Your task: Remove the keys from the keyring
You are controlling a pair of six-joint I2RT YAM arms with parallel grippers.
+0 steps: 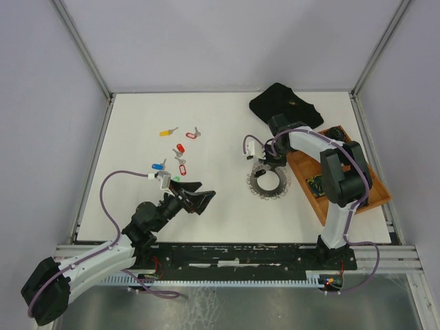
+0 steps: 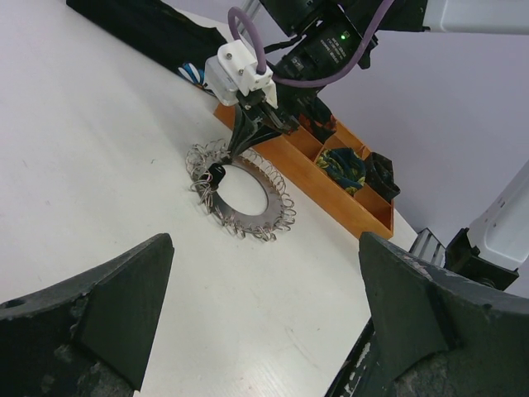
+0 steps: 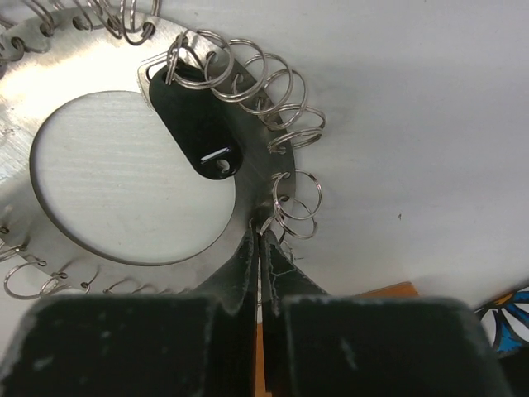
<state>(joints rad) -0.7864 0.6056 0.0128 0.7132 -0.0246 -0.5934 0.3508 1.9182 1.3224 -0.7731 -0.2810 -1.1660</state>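
The right gripper point(image 3: 260, 244) was pinched tight on the edge of the keyring point(image 3: 50, 74). The keyring was a flat, shiny round plate with a big hole and little wire loops all round. A black key point(image 3: 194, 124) hung on a loop just past the tips. The left gripper point(image 2: 264, 244) stood wide open, well apart from the ring.

White arms point(image 1: 103, 258), black pincers point(image 1: 201, 196), purple cables point(image 1: 113, 180)
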